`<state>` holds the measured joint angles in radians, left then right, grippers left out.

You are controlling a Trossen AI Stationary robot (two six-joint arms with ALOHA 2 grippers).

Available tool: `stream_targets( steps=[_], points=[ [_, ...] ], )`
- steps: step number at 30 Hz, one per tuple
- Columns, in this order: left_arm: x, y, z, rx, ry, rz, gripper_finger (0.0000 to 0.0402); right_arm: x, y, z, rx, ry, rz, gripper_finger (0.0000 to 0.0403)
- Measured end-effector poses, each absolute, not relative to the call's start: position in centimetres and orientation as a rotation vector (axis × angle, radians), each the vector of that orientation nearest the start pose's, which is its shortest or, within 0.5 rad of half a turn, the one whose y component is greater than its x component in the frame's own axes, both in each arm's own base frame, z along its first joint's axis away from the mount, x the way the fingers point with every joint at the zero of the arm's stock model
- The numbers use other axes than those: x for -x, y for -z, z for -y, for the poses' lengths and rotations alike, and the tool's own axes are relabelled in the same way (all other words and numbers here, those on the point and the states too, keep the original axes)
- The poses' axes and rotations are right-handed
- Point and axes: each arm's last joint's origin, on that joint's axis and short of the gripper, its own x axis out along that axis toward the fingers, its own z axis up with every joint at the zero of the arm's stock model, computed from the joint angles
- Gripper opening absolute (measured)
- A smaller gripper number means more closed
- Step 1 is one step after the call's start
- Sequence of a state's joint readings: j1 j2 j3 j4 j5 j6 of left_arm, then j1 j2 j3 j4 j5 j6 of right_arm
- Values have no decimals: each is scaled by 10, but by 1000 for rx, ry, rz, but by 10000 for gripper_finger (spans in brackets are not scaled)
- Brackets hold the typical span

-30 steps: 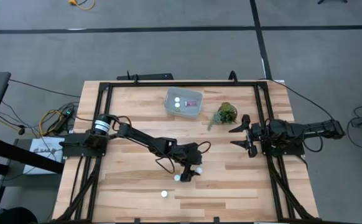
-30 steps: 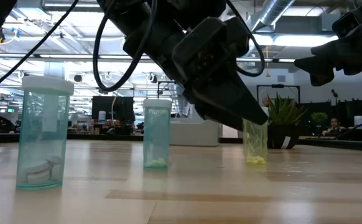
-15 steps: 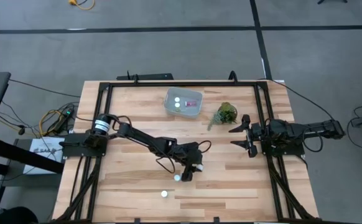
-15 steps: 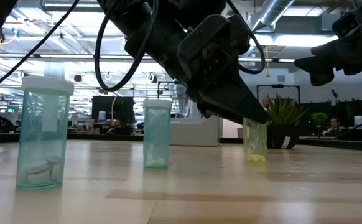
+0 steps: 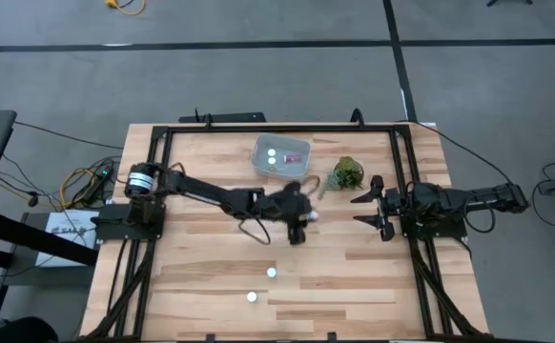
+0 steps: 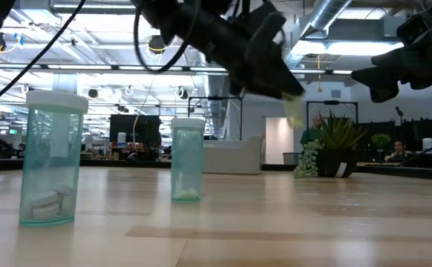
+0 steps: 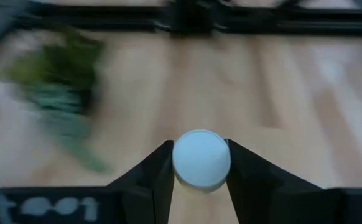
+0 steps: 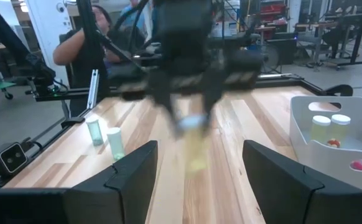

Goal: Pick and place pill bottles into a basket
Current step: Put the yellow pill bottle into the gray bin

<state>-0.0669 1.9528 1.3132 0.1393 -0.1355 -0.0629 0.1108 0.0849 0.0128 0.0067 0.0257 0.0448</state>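
My left gripper [image 5: 301,219] hangs above the table's middle, shut on a yellow-green pill bottle [image 8: 197,148] with a white cap [image 7: 201,157]. Two teal pill bottles [image 6: 50,157] [image 6: 187,159] stand upright on their bases nearer the front edge. The pale basket [image 5: 280,158] sits at the far middle with pill bottles [image 8: 327,127] inside it. My right gripper [image 5: 371,203] waits open at the table's right side, with nothing between its fingers. My left gripper pinches the yellow-green bottle at its capped top [image 7: 201,157], one finger on each side of the round cap. The fingers [image 8: 182,102] slant, pointing more forward than down. The bottle hangs below them, slightly tilted, clear of the table.
A green leafy clump [image 5: 347,173] lies just right of the basket, near the raised bottle. A black frame [image 5: 277,129] runs round the table. A person [image 8: 84,46] stands beyond the table's left side.
My left gripper has shut on the yellow-green bottle where it stood near the front middle. It has then risen and gone toward the far edge and the basket, lifting the bottle clear. The two teal bottles have stayed in place.
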Motion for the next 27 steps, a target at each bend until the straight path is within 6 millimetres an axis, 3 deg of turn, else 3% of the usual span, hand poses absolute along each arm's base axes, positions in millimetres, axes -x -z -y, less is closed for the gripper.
stream_targets(
  steps=[5, 11, 18, 27],
  points=[
    [-419, -244, -10, -43, -293, -441, 99, -102, -162, -11, -41, -84, -67, 230],
    [-401, -269, -54, -63, -491, -435, 114, -102, -162, -11, -40, -84, -67, 230],
    [-388, -260, -101, 30, -555, -506, 106, -102, -162, -11, -41, -84, -67, 230],
    [-378, -236, -124, 116, -594, -520, 110, -102, -162, -11, -41, -83, -67, 230]
  ],
)
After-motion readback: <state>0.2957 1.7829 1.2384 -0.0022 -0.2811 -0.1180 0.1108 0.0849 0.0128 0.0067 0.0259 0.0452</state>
